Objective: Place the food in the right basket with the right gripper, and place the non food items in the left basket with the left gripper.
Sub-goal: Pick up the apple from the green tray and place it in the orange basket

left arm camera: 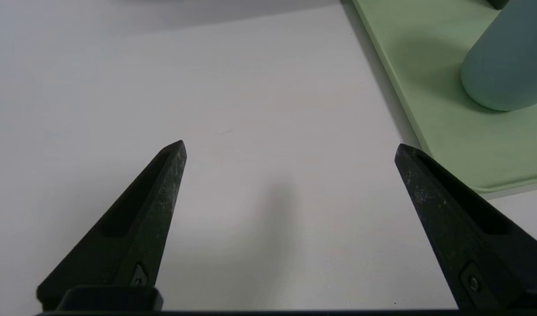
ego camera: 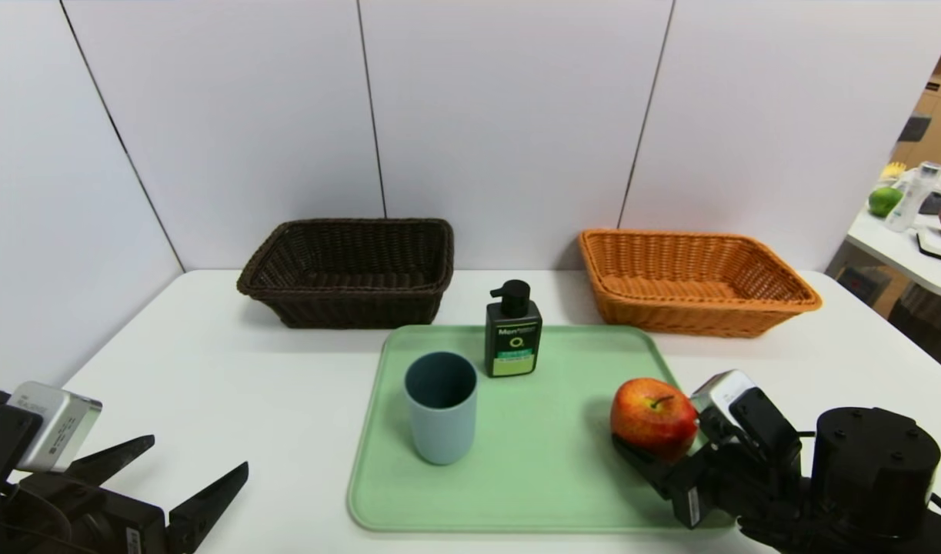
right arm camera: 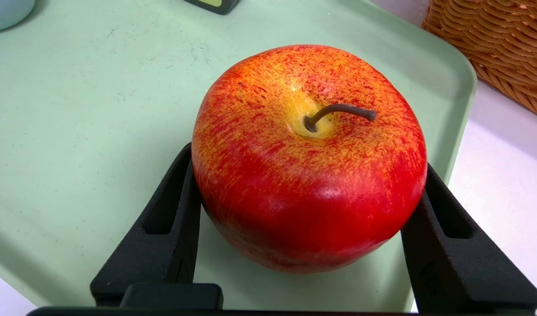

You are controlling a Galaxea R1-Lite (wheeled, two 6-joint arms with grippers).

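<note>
two woven baskets (ego camera: pixel 347 269) (ego camera: pixel 693 281); smooth round apple (ego camera: pixel 653 417).

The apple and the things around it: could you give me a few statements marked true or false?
1. The apple sits on the green tray. True.
2. The right gripper's fingers flank the apple. True.
3. The cup lies in the dark basket. False: it stands upright on the tray.
4. The orange basket holds the pump bottle. False: the bottle stands on the tray.
5. The left gripper holds the cup. False: it is open over bare table.
</note>
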